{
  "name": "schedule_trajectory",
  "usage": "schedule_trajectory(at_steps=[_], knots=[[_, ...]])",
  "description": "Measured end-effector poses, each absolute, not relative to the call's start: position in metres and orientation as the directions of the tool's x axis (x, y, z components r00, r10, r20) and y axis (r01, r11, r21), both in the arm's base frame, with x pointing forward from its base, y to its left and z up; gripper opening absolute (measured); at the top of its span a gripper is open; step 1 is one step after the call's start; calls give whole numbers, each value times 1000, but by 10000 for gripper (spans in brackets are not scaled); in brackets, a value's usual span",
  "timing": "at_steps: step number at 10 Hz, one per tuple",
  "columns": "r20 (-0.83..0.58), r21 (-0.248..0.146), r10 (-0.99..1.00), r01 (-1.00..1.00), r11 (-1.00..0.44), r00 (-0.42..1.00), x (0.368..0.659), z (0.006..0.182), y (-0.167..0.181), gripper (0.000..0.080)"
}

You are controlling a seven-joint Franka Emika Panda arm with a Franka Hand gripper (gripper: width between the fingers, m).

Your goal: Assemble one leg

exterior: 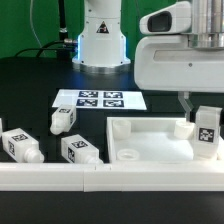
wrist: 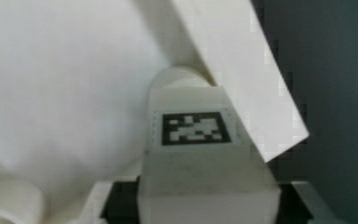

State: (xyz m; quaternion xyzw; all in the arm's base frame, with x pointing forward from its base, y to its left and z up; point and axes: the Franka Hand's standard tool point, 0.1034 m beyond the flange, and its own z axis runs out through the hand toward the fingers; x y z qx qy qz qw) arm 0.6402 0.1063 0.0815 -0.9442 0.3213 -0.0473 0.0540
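My gripper point(exterior: 203, 120) is shut on a white leg point(exterior: 207, 132) with a black-and-white tag on its side. It holds the leg upright over the near right corner of the large white square tray point(exterior: 150, 150), at the exterior view's right. In the wrist view the held leg point(wrist: 197, 150) fills the middle between my dark fingers point(wrist: 130, 205), with the tray's white wall point(wrist: 229, 60) behind it. Three more legs lie on the table to the exterior view's left: one point(exterior: 64, 119) near the marker board, one point(exterior: 20, 145) at the far left, one point(exterior: 80, 150) beside the tray.
The marker board point(exterior: 100, 99) lies flat behind the tray. The robot's white base point(exterior: 100, 35) stands at the back. A white rail point(exterior: 60, 178) runs along the front edge of the table.
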Motion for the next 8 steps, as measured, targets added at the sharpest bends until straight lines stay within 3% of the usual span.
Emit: schedule_trajectory(at_steps=[2,4,7,8], knots=[[14,-152,-868,-857,-492,496,638,79,107,285],[-71,-160,-977,-970,-186,199,637,78,106,287],[-58,-160,-958,-950,-268,280,636,78,106,288],[-49,-150,-918,-912,-382,393,635,78,104,495]])
